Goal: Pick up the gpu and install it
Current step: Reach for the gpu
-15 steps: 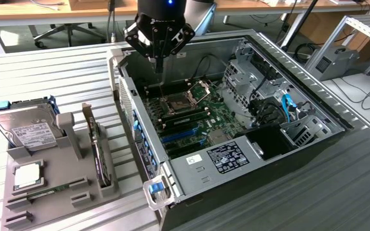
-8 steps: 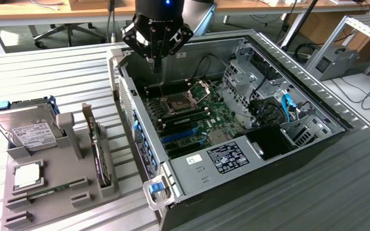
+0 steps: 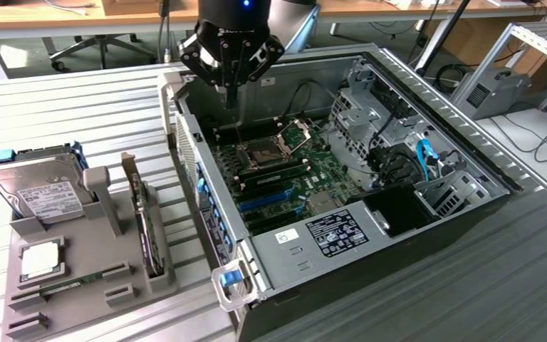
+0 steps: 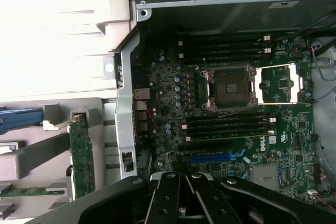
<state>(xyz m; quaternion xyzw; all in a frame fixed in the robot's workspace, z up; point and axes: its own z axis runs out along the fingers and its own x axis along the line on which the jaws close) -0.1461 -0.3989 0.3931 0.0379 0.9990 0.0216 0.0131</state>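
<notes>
**Hovering shut over the open case while the gpu sits in its rack**

Starting at the exterior view's left, a grey holder (image 3: 79,313) on the slatted table carries a hard drive (image 3: 36,187) in a blue frame; its white label has print too small to read. Below the drive lie a processor chip (image 3: 40,260) and a narrow green memory stick (image 3: 72,283).

At the holder's right edge the gpu (image 3: 144,221) (image 4: 82,153) stands on edge in a slot, with its silver bracket at the far end. It is just beside the case's outer wall, and nothing is touching it.

Next comes the gripper (image 3: 231,100), poised above the rear corner of the open computer case (image 3: 207,235). Its two fingers are pressed together, with nothing between them. It is well apart from the gpu.

Inside the case, the motherboard (image 3: 293,178) (image 4: 173,93) shows an open processor socket (image 3: 259,153) (image 4: 231,87). In the wrist view a white Dell mark (image 4: 262,141) is printed on the board.

Further right, the power supply (image 3: 369,214) bears a white label with black print that I cannot read.
</notes>
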